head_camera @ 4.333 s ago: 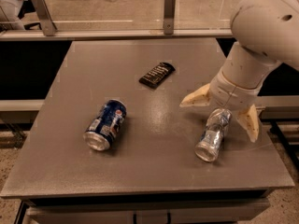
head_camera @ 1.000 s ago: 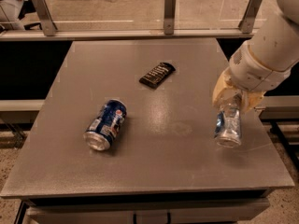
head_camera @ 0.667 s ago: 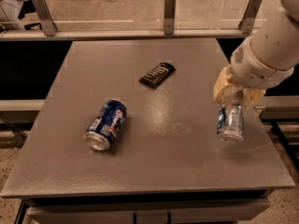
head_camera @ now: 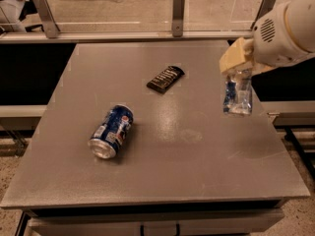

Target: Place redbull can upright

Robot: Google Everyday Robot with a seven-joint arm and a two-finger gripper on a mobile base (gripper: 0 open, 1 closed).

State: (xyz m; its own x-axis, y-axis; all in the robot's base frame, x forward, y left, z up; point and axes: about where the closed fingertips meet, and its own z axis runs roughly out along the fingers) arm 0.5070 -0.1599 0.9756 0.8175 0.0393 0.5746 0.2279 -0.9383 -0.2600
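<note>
The redbull can [head_camera: 237, 95] is a slim silver can with light blue patches and a wrinkly body. It hangs upright from my gripper [head_camera: 239, 68], lifted above the right side of the grey table [head_camera: 197, 146]. The gripper's tan fingers [head_camera: 231, 58] are shut on the can's upper end. The white arm comes in from the upper right.
A wider dark blue can [head_camera: 110, 131] with a round logo lies on its side at the left front. A dark snack bar [head_camera: 165, 78] lies near the table's middle back. A railing with metal posts [head_camera: 178, 6] runs behind the table.
The gripper turned the lying redbull can upright, closed on it, and has now lifted it higher off the table and a little further back.
</note>
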